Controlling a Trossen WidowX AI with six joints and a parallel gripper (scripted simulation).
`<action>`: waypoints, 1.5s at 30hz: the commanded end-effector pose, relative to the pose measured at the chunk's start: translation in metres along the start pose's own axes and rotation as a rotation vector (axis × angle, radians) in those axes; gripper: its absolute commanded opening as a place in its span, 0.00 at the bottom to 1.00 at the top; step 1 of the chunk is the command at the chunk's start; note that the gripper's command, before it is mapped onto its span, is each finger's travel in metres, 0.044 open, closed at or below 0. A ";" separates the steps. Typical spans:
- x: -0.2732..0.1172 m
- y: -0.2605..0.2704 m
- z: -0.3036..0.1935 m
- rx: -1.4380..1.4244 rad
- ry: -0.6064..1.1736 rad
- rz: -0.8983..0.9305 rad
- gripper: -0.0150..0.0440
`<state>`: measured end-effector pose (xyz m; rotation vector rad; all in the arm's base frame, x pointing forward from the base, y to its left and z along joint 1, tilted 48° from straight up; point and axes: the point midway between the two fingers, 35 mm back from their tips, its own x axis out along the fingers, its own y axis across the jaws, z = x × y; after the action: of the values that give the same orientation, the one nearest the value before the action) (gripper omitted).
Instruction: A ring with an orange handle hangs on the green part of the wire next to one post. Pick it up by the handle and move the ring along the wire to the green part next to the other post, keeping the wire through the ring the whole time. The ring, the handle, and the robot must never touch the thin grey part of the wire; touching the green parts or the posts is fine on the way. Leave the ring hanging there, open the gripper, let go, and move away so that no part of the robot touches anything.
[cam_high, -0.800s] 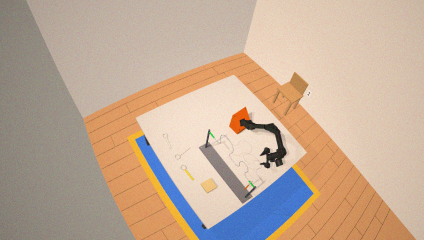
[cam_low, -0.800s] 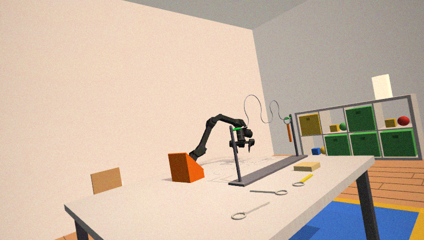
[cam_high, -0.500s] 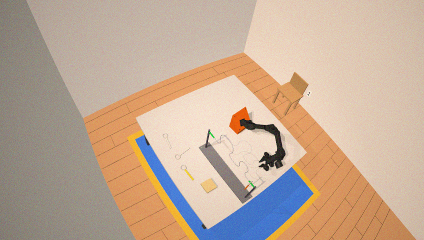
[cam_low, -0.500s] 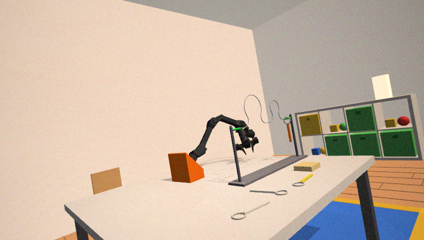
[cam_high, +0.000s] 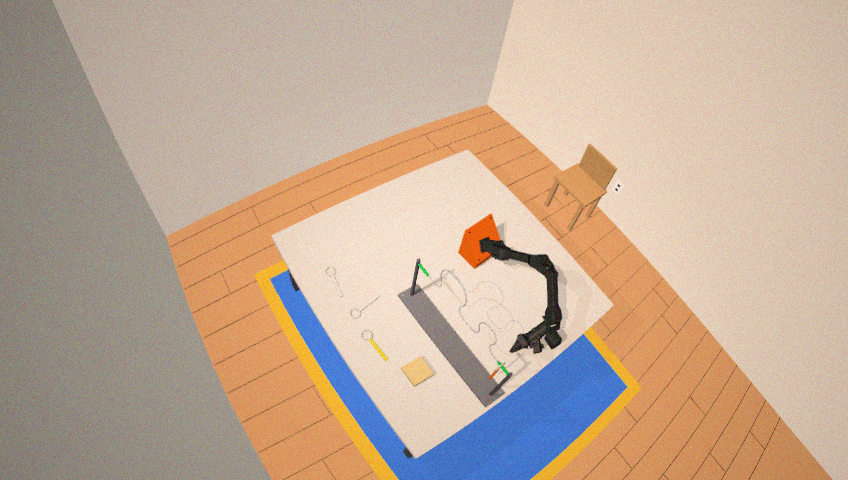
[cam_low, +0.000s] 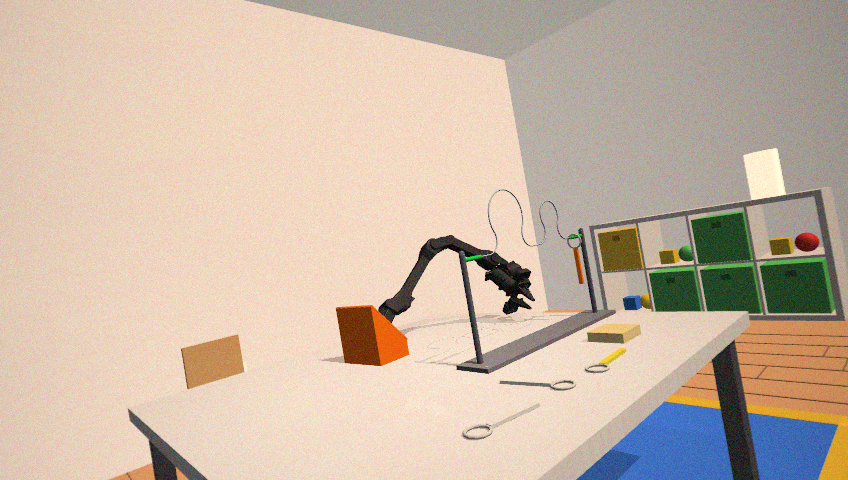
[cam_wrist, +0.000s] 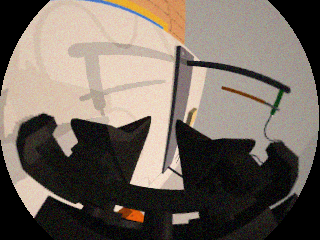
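Observation:
The orange handle (cam_high: 493, 374) (cam_low: 578, 265) (cam_wrist: 242, 93) hangs below its ring (cam_low: 573, 247), which is around the green part (cam_high: 504, 369) (cam_wrist: 278, 102) beside one post (cam_high: 501, 383) (cam_low: 587, 273) (cam_wrist: 240, 71). The thin grey wire (cam_low: 521, 217) curves up and down to the other green part (cam_high: 423, 270) (cam_low: 474, 258) at the other post (cam_high: 415, 277) (cam_low: 470, 309). My gripper (cam_high: 512, 350) (cam_low: 531, 302) (cam_wrist: 163, 120) is partly open and empty, on the robot-base side of the wire. It is apart from the handle, which shows right of the fingers in the wrist view.
The posts stand on a long grey base (cam_high: 446, 339) (cam_low: 535, 344) (cam_wrist: 184, 100). Beyond it lie a tan block (cam_high: 417, 371) (cam_low: 613, 333), a ring with a yellow handle (cam_high: 378, 349) (cam_low: 613, 357) and two grey-handled rings. The orange robot mount (cam_high: 476, 252) (cam_low: 363, 336) is on the near side.

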<state>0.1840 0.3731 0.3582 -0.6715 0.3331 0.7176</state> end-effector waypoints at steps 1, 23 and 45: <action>0.030 -0.032 0.026 0.585 -0.165 -0.214 0.53; 0.057 -0.056 0.052 1.487 -0.576 -0.399 0.53; 0.058 -0.119 0.057 1.484 -0.579 -0.400 0.53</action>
<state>0.3090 0.3737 0.4201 0.8620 0.1066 0.1020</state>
